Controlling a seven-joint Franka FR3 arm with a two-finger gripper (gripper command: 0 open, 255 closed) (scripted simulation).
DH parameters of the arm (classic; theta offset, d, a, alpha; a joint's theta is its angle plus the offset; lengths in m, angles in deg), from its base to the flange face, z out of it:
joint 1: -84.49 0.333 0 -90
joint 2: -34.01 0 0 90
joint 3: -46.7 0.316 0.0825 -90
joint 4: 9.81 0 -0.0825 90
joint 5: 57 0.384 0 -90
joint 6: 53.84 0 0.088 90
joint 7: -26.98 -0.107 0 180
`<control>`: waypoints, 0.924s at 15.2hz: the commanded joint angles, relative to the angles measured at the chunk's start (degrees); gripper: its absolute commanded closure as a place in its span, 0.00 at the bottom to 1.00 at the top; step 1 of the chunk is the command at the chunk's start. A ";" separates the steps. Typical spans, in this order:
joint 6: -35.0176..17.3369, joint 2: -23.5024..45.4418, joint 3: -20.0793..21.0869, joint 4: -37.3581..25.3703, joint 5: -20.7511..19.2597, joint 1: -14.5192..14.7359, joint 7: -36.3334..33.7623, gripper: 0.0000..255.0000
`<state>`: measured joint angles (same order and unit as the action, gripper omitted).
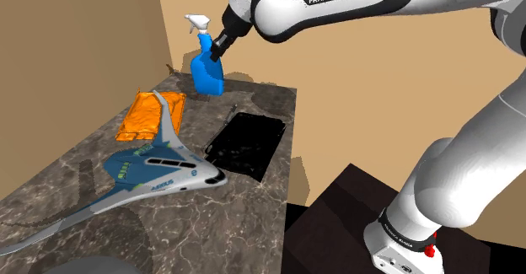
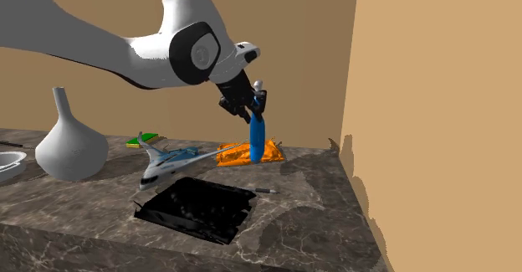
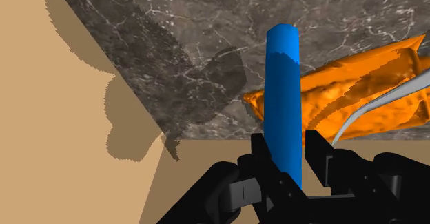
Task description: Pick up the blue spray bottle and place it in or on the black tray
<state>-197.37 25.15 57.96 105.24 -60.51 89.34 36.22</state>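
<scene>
The blue spray bottle [image 1: 206, 72] with a white trigger head hangs in the air above the far end of the marble counter, held by its neck. My black gripper [image 1: 217, 46] is shut on it. In the second exterior view the bottle [image 2: 257, 140] hangs upright below the gripper [image 2: 251, 105], over the orange bag. In the wrist view the blue body [image 3: 284, 98] runs out from between the two fingers [image 3: 262, 154], which clasp it. The black tray [image 1: 245, 144] lies flat on the counter, nearer the stand than the bottle, and it also shows as the black tray [image 2: 196, 206].
A white and blue model aeroplane [image 1: 154, 173] lies on the counter beside the tray. An orange bag [image 1: 152, 115] sits behind it. A tan wall [image 1: 76, 45] borders the counter's far side. A white vase [image 2: 70, 145] stands at the second exterior view's left.
</scene>
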 commanded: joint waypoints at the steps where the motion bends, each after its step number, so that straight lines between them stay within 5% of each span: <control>1: 1.57 -0.26 -0.03 -1.31 0.18 0.04 0.15 1.00; 7: 6.02 -0.30 -0.10 -5.72 0.50 0.08 0.59 1.00; 14: 8.04 -15.84 0.11 7.62 2.97 1.92 -0.30 1.00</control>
<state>-189.98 11.76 58.07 111.08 -57.93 90.93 36.06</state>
